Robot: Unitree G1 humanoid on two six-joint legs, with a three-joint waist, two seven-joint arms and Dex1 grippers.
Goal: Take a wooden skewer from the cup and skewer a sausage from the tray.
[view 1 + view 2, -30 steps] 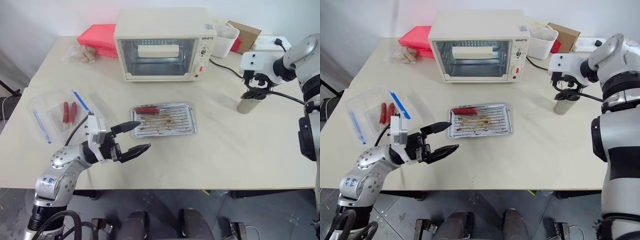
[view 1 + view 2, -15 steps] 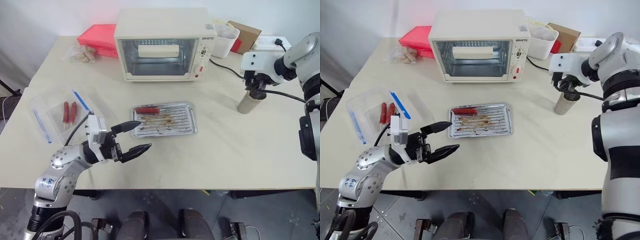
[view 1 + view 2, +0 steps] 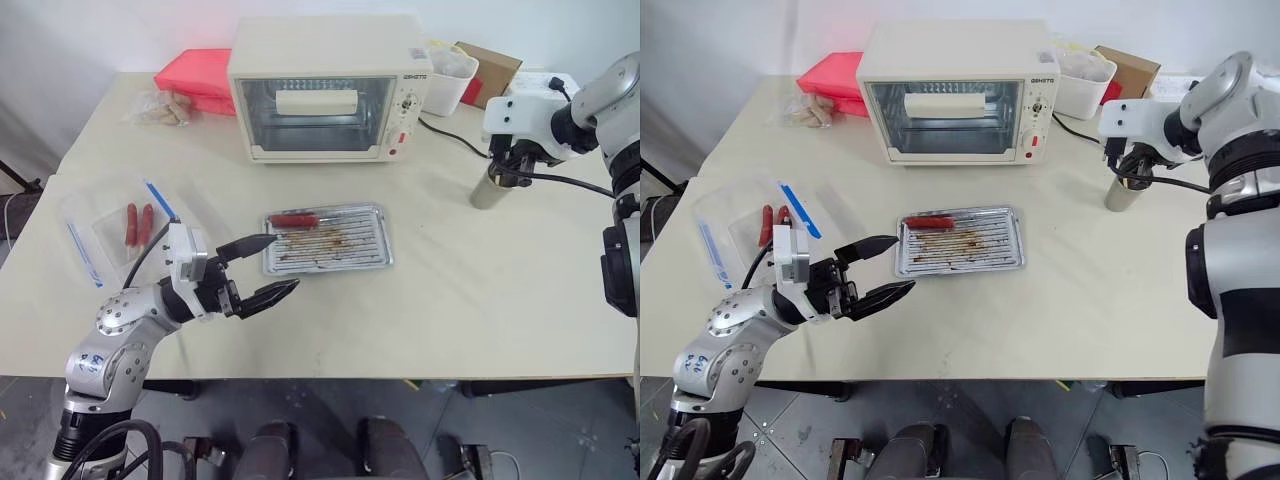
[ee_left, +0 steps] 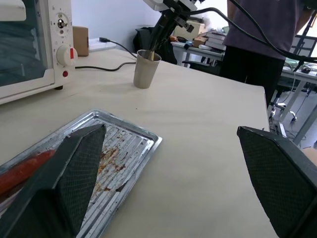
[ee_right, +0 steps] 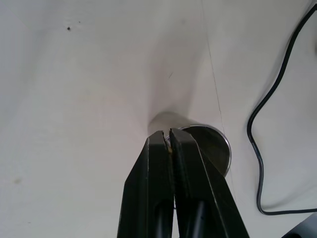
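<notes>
On the counter [image 3: 450,290], matte cream laminate, I see the tray [image 3: 328,240] lying flat mid-surface: shallow rectangular silver metal, rounded corners, ridged floor smeared with brown grease. One slim dark-red sausage [image 3: 294,220] lies along its far edge, glossy skin. My left gripper [image 3: 262,269] hangs just beside the tray's near-left corner, its black textured wedge-shaped fingers [image 4: 81,163] spread wide with nothing between them. Far right, the cup [image 3: 489,190] stands upright, plain shiny steel cylinder, no handle. My right gripper [image 5: 167,139] points down at the cup's rim, its smooth black fingers pressed together; a sliver of pale wood, the wooden skewer [image 5: 169,144], shows pinched at the tips. Left wrist view shows that pale stick [image 4: 152,53] running from the fingers down into the cup. A thin black cable [image 5: 270,106] curls on the counter beside the cup. Behind the tray sits a boxy cream toaster oven [image 3: 325,90] with a glass door. Left of the tray lies a clear blue-striped plastic bag [image 3: 115,230] holding two red sausages. Rear left, a flat red plastic box [image 3: 195,78].
</notes>
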